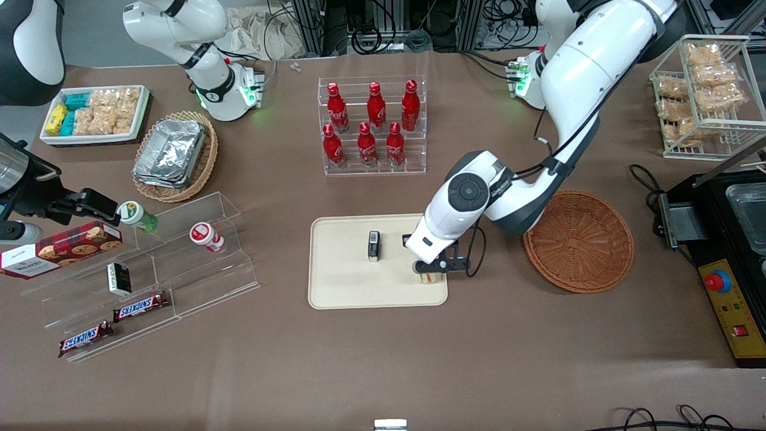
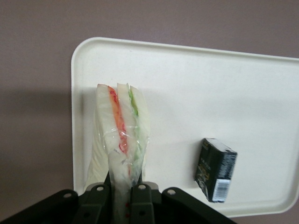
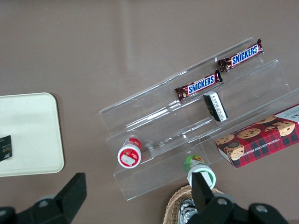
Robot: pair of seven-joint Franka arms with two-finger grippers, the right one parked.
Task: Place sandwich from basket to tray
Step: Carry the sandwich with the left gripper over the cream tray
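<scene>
Gripping sandwich (image 2: 122, 135) between fingers, end effector (image 2: 122, 193) low over tray (image 2: 187, 70)

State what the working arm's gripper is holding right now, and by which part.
The gripper is shut on the sandwich, pinching one narrow end of the wrapped wedge, over the tray near the basket-side edge.
</scene>
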